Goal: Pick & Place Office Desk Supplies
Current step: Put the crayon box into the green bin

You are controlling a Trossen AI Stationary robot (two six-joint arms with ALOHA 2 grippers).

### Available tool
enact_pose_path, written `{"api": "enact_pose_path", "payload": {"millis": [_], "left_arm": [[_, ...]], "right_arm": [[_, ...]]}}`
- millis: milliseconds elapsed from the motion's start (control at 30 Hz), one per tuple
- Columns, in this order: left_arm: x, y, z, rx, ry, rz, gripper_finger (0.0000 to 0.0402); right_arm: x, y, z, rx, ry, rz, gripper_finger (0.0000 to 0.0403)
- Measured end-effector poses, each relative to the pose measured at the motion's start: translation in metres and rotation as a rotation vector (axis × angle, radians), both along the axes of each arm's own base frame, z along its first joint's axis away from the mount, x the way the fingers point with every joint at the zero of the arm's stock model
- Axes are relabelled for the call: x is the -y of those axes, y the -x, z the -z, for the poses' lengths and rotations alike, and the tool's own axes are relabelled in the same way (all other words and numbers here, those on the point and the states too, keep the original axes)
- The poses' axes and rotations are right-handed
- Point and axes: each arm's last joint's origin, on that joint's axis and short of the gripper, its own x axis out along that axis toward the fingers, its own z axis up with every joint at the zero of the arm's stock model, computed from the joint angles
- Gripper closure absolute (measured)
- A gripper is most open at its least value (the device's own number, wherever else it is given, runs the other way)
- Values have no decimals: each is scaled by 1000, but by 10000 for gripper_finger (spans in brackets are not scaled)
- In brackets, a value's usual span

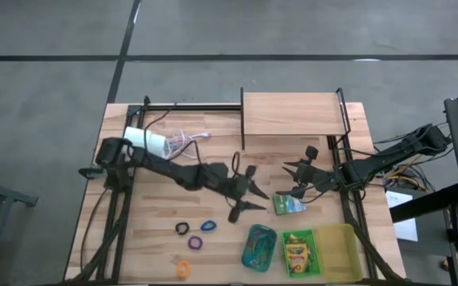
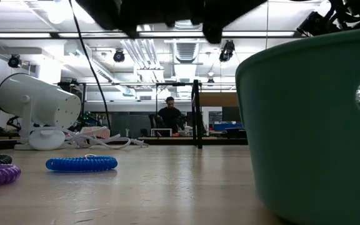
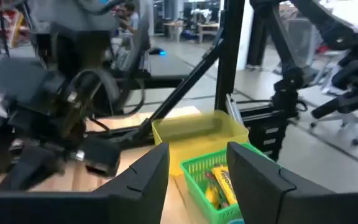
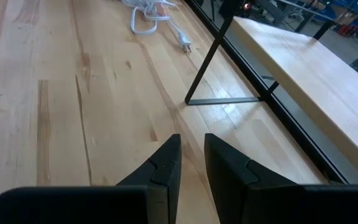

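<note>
A yellow-and-green crayon box [image 1: 296, 253] lies inside the green tray [image 1: 312, 240] near the front of the table [image 1: 157, 199]. The writing on the box is too small to read. A green-and-blue packet [image 1: 289, 205] lies flat on the wood just behind the trays, right under the right gripper [image 1: 296, 179]. The right gripper's two fingers are close together with a thin gap, and nothing shows between them. The left gripper [image 1: 249, 199] hangs over the middle of the table, just beside that loose packet. Its fingers are spread apart and hold nothing. A black loop [image 1: 182, 229], a blue loop [image 1: 207, 226], a purple loop [image 1: 195, 242] and an orange loop [image 1: 183, 268] lie on the wood at the front left. The teal tray [image 1: 258, 247] sits beside the green tray, and the yellow tray [image 1: 337, 253] sits on the other side. A white lamp [image 1: 147, 140] with a white cord [image 1: 188, 141] lies at the back left. A wooden shelf [image 1: 293, 111] stands at the back.
</note>
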Motion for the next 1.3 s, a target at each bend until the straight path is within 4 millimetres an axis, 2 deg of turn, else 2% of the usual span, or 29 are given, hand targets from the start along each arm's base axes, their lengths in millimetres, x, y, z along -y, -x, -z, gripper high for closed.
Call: {"api": "enact_pose_path", "payload": {"millis": [133, 233, 500, 767, 900, 1033, 1133, 1300], "left_arm": [[-35, 5, 19, -61, 7, -1, 236], [-55, 8, 18, -37, 11, -37, 236], [-87, 23, 14, 184, -7, 5, 236], [-125, 51, 26, 114, 28, -103, 236], [-133, 69, 22, 80, 39, -130, 236], [-132, 83, 17, 50, 45, -138, 236], [-131, 89, 10, 63, 42, -137, 236], [-130, 92, 12, 30, 49, -138, 236]], "right_arm": [[0, 0, 0, 0, 0, -1, 335], [0, 0, 0, 0, 0, 0, 335], [0, 0, 0, 0, 0, 0, 335], [0, 0, 0, 0, 0, 0, 335], [0, 0, 0, 0, 0, 0, 335], [0, 0, 0, -4, 7, -3, 335], [0, 0, 0, -40, 66, -34, 335], [0, 0, 0, -61, 101, -52, 335]]}}
